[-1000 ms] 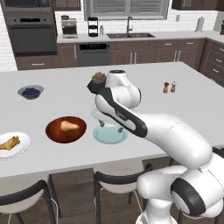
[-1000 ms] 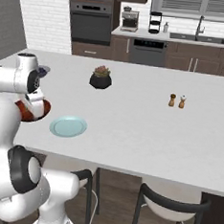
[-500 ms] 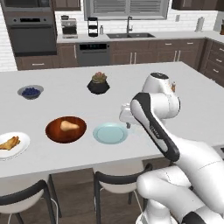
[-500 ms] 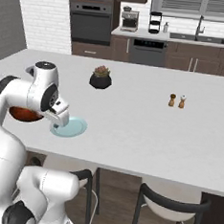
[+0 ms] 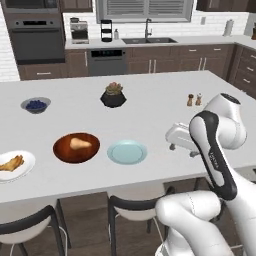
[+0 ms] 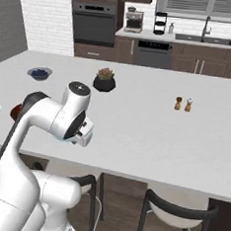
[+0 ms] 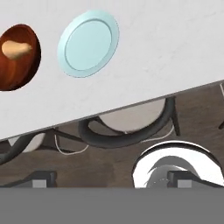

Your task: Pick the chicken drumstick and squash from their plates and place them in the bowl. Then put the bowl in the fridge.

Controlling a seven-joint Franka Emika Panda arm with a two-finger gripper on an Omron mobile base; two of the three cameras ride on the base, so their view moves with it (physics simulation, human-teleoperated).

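Note:
The squash (image 5: 79, 144) lies inside the dark wooden bowl (image 5: 64, 152), also seen in the hand view as squash (image 7: 16, 49) in bowl (image 7: 19, 72). The chicken drumstick (image 5: 11, 163) rests on the white plate (image 5: 25, 169) at the counter's front left. The pale blue-green plate (image 5: 127, 152) sits bare, right of the bowl. My gripper (image 5: 173, 141) hangs open and holds nothing, over the counter's front edge, right of the blue-green plate (image 7: 89, 43). The fridge is out of view.
A black plant pot (image 5: 113, 95) stands mid-counter, a small grey bowl of berries (image 5: 35, 104) at the left, two shakers (image 5: 194, 100) at the right. Stools (image 7: 127, 127) stand below the counter's front edge. A wall oven (image 5: 37, 35) and sink line the back wall.
My arm has swung right, from above the blue-green plate to the counter's front edge. The gripper stayed open. The squash has stayed in the bowl.

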